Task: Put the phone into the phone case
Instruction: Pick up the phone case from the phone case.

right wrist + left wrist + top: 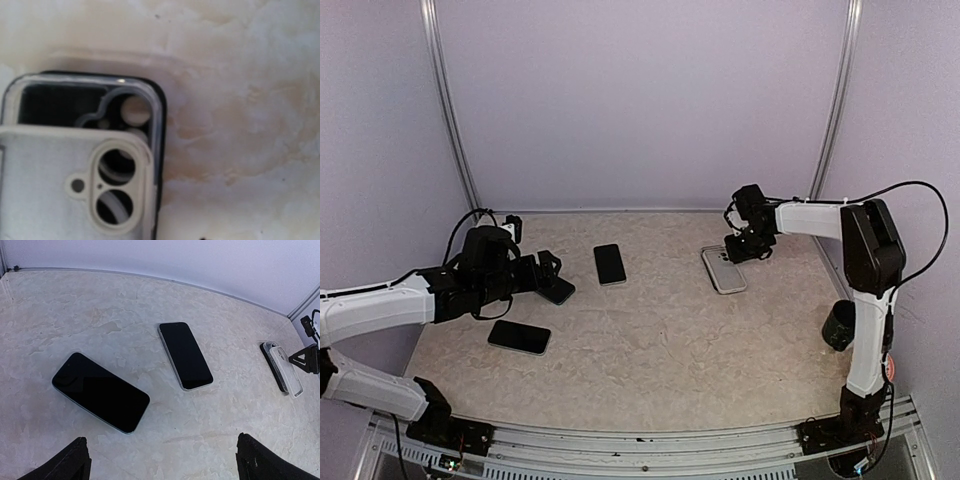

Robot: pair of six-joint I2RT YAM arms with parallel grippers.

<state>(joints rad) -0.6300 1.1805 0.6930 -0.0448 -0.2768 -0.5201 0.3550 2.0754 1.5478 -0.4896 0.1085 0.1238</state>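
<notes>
The pale grey phone case lies at the back right of the table, stacked askew on a clear, black-rimmed case. It fills the lower left of the right wrist view and shows far right in the left wrist view. Three black phones lie screen-up: one mid-table, one just in front of my left gripper, one nearer the front. My left gripper is open and empty, well above the table. My right gripper hovers at the cases' far end; its fingers are barely visible.
A black round object sits by the right arm near the right edge. Pale walls close the table at the back and sides, with metal rails in the corners.
</notes>
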